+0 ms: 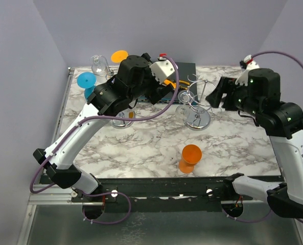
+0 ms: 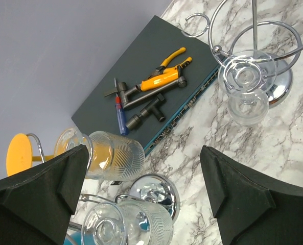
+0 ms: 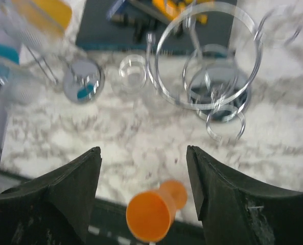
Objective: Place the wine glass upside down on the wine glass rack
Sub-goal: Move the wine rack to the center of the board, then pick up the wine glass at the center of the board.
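A clear wine glass (image 1: 185, 100) hangs upside down from an arm of the chrome rack (image 1: 196, 118) at the table's middle right. In the left wrist view that glass (image 2: 245, 87) shows foot up in a ring of the rack (image 2: 282, 86). My right gripper (image 1: 218, 95) stands open just right of the rack and holds nothing. Its blurred wrist view takes in the rack (image 3: 207, 61), the hanging glass (image 3: 132, 74) and an orange wine glass (image 3: 152, 214) standing low between the open fingers (image 3: 64, 194). My left gripper (image 2: 143, 150) is open and empty.
The orange glass (image 1: 189, 158) stands upside down near the front edge. A second rack (image 1: 121, 120) at the left carries clear, orange and blue glasses; its base (image 2: 155, 192) lies under my left gripper. A dark mat with tools (image 2: 146, 87) lies at the back.
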### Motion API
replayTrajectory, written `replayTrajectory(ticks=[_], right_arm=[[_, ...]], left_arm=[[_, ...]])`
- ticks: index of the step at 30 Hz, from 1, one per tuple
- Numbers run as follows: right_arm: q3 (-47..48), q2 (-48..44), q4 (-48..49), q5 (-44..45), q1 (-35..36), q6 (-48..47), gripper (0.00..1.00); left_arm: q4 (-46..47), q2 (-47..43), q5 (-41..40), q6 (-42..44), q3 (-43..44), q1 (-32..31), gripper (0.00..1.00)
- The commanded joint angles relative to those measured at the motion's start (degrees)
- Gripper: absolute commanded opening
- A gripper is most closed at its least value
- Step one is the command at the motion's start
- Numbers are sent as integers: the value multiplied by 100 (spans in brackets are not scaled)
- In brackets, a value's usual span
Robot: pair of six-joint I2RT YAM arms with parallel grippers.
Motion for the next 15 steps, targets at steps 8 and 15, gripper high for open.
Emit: replayTrajectory(ticks=[8,15], right_arm=[[-1967,-455,-1302,-2017,13,277,64],[-3293,-841,-928,-2357,16,385,57]], left_arm=[[-112,242,113,-107,395,-25,99],[-103,261,184,-120,427,-28,99]])
